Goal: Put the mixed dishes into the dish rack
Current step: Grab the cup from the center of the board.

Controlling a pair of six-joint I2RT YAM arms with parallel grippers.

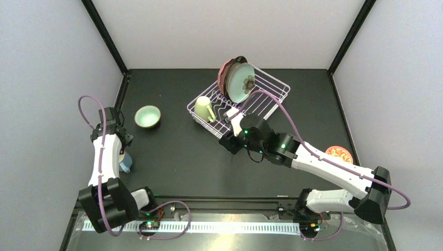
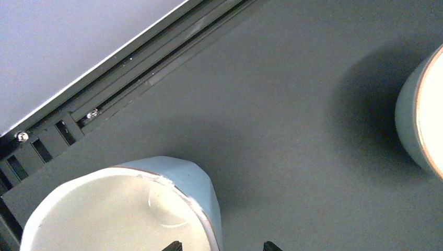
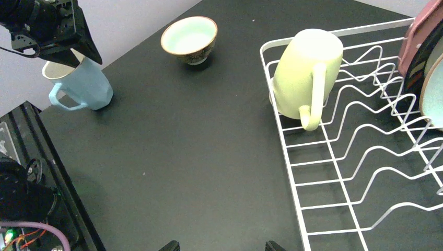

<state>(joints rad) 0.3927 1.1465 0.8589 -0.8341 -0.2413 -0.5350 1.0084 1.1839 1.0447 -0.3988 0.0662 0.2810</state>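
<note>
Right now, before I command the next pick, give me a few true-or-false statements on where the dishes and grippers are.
1. The cream mug is in the dish rack. True.
2. The pale-green bowl is in the rack. False: the pale-green bowl stands on the table, outside the rack.
3. The right gripper holds a plate. False: the right gripper is open and empty.
4. The light-blue mug stands upright on the table beneath the left gripper. True.
5. The mint flowered plate lies flat on the table. False: the mint flowered plate stands on edge in the rack.
</note>
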